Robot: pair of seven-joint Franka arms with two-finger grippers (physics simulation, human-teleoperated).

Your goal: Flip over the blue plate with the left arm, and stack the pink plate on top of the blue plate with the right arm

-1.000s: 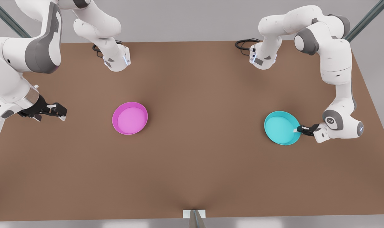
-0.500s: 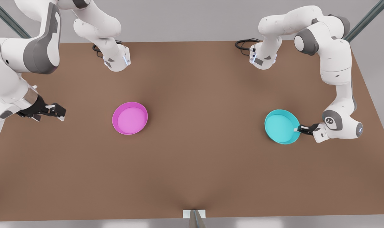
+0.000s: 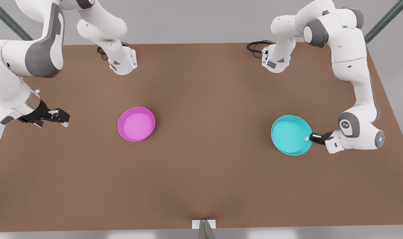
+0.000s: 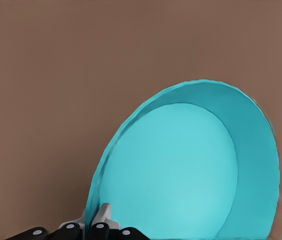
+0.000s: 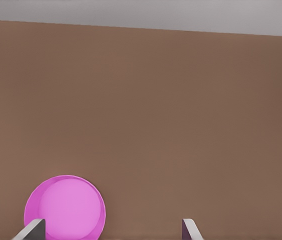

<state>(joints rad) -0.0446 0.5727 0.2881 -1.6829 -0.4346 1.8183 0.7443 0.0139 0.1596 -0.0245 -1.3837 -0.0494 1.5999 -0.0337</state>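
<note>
Two plates, two arms, and the blue plate [image 3: 290,134] has shifted: compared with a second ago it sits a little farther toward the front view's left, and the arm holding it has reared up taller above the brown bench [image 3: 201,179]. The left gripper [image 3: 310,138] pinches that plate's rim on the front view's right side, fingers [image 4: 101,218] pressed on either face of the rim. In the left wrist view the plate is a round turquoise dish, open side showing, with a low raised rim and a paler flat inside. One pink plate [image 3: 136,123] lies flat on the bench, open side up, in the same spot as before, well apart from the blue one toward the front view's left. The right gripper [image 3: 62,118] waits near the bench's edge at the front view's left, apart from the pink plate, its fingers [image 5: 33,231] spread wide and holding nothing.
</note>
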